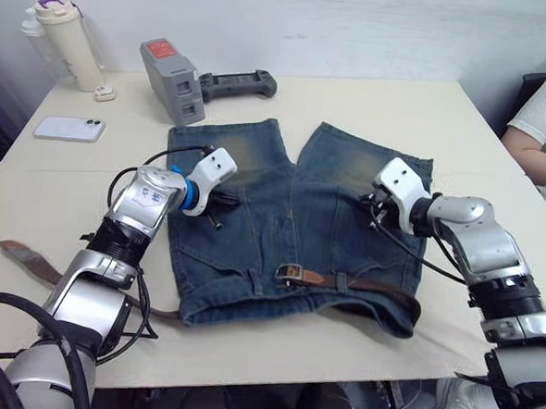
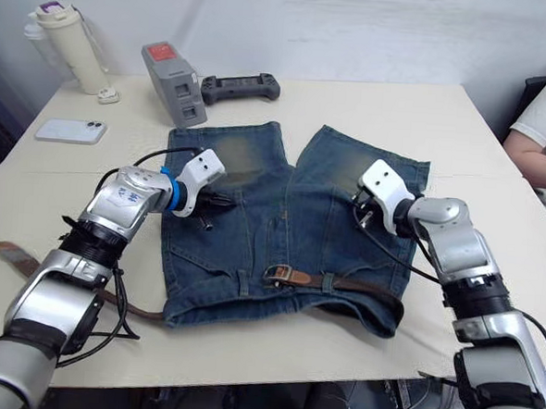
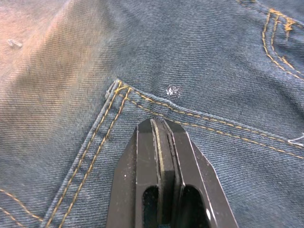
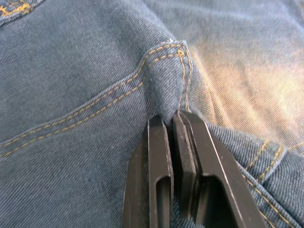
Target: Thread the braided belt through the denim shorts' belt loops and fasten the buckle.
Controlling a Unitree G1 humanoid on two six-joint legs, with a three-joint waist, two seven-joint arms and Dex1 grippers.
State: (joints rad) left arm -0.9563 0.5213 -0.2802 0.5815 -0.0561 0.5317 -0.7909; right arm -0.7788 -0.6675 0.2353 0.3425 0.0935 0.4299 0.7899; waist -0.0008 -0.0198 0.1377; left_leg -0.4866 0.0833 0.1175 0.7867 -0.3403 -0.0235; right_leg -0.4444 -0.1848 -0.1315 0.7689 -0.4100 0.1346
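1. Left eye view: the denim shorts (image 1: pixel 290 224) lie flat at the centre of the table (image 1: pixel 390 110), legs toward the upper frame, waistband toward the lower edge. The braided belt (image 1: pixel 361 286) runs along the waistband's right half, with the buckle (image 1: pixel 287 273) near the middle. Its other end trails off the shorts' lower left and ends as a strap tip (image 1: pixel 24 256) at far left. Judging by this, threading is only partly done and the buckle is not fastened.

2. Right eye view: the left hand (image 2: pixel 208 201) rests on the shorts' left leg and the right hand (image 2: pixel 364 208) on the right leg, both well apart from the belt. A belt loop (image 2: pixel 328 282) sits over the strap just right of the buckle. Next, one hand likely has to go down to the belt at the waistband. At upper left stand a bottle (image 2: pixel 69 48), a phone (image 2: pixel 71 131), a grey device (image 2: pixel 174 83) with a red label too small to read, and a black controller (image 2: pixel 241 87). A person's arm (image 2: pixel 545 156) shows at the right edge.

3. Left wrist view: the left hand's fingers (image 3: pixel 164 156) are pressed together, holding nothing, over a stitched pocket corner.

4. Right wrist view: the right hand's fingers (image 4: pixel 159 156) pinch a fold of denim at a pocket corner. No writing is legible.
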